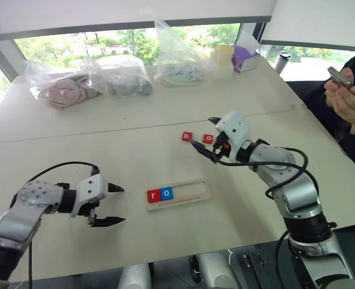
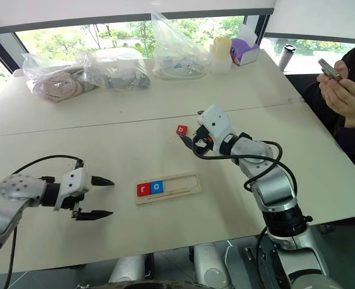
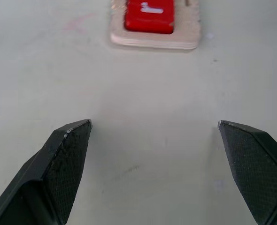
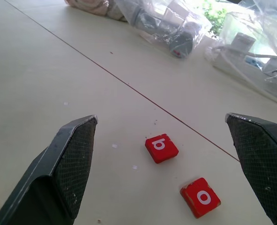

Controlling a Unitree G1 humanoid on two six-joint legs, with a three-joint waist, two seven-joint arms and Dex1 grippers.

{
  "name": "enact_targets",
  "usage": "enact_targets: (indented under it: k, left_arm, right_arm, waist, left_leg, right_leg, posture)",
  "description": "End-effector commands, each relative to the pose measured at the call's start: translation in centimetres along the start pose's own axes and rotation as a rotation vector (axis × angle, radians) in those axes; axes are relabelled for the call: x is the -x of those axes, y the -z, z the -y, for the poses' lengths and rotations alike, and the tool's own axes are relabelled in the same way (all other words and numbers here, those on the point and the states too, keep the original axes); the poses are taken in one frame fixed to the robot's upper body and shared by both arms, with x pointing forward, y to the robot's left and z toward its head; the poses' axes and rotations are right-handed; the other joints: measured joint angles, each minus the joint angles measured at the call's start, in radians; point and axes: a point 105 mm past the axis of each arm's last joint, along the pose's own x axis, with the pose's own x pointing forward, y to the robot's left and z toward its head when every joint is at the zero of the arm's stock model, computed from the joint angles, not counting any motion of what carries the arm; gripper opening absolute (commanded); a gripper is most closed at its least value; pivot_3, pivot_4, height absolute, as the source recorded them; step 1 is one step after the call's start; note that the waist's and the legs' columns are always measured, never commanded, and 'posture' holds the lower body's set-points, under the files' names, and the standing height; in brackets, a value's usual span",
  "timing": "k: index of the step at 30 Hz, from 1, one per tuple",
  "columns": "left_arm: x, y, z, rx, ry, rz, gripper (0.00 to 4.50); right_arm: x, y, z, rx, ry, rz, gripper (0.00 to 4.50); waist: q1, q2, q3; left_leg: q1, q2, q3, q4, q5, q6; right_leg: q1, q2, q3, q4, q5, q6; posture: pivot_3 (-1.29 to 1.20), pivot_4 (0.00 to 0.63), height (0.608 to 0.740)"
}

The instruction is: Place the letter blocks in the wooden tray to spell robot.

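— What was hidden or hard to read?

— In the right eye view my right gripper (image 2: 188, 142) covered the loose red o block (image 1: 208, 138), so there I saw just the red b block (image 2: 182, 129). The left eye view showed both, side by side at about one o'clock from the tray (image 1: 189, 191). In my left wrist view the tray was cut off at the edge; I saw one end and the red r block (image 3: 149, 15) in it, its letter partly cropped.

— How did the tray lie?

— Flat near the table's (image 1: 105, 162) middle, long axis across me, nine to three o'clock, slightly raised toward three. The r sat at its nine o'clock end, a blue o block (image 1: 166, 193) touching it on the three o'clock side; the rest of the slot was bare.

— And your fingers?

— Both pairs were spread wide, holding nothing. My left gripper (image 1: 115, 205) hung at nine o'clock from the tray, tips toward it. My right one hovered just beside the loose blocks.
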Motion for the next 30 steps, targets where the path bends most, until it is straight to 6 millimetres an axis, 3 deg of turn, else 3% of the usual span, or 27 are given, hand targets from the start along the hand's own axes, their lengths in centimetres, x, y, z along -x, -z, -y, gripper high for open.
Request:
enact_targets:
  k: [1, 7, 13, 20, 30]
  left_arm:
    - [1.0, -2.3, -1.2, 0.056, -0.125, 0.115, 4.47]
    - [2.9, -5.9, -2.5, 0.101, -0.32, 0.303, 4.47]
    - [3.3, -10.2, -2.6, 0.108, -0.369, 0.466, 4.47]
    - [2.2, -10.3, -2.0, 0.126, -0.374, 0.471, 4.47]
    - [2.1, -9.6, -2.0, 0.136, -0.398, 0.458, 4.47]
  right_arm:
    - [-1.0, -0.7, 0.1, 0.016, 0.014, -0.015, 4.5]
    - [-3.6, -1.4, -0.2, -0.074, 0.028, -0.089, 4.5]
    - [-6.5, -0.1, 1.6, -0.297, 0.232, -0.299, 4.5]
    - [-8.8, 1.2, 0.4, -0.427, 0.379, -0.497, 4.5]
    - [-10.2, 3.1, -1.2, -0.544, 0.449, -0.633, 4.5]
  waist:
    - [0.002, 0.0, 0.001]
    - [0.005, -0.001, 0.002]
    - [0.003, -0.001, 0.002]
    - [0.001, -0.001, 0.002]
    - [0.0, -0.001, 0.002]
  left_leg:
    - [-0.001, 0.0, 0.0, 0.001, 0.0, 0.0]
    - [-0.005, 0.0, 0.001, 0.002, 0.0, 0.0]
    - [-0.005, 0.0, 0.0, 0.002, 0.0, 0.0]
    - [-0.005, -0.001, 0.0, 0.001, 0.0, 0.0]
    - [-0.005, -0.001, 0.0, 0.002, 0.0, 0.0]
  right_leg:
    - [-0.001, 0.0, 0.0, 0.0, 0.0, 0.0]
    - [-0.002, -0.001, 0.0, -0.001, 0.001, -0.001]
    - [-0.002, 0.0, 0.0, 0.0, 0.002, -0.002]
    - [-0.002, 0.0, 0.0, 0.0, 0.002, -0.002]
    - [-0.002, 0.0, 0.0, 0.0, 0.002, -0.002]
  posture:
    - [0.0, 0.15, 0.74]
    - [0.0, 0.15, 0.74]
    - [0.0, 0.15, 0.74]
    - [0.0, 0.15, 0.74]
    - [0.0, 0.15, 0.74]
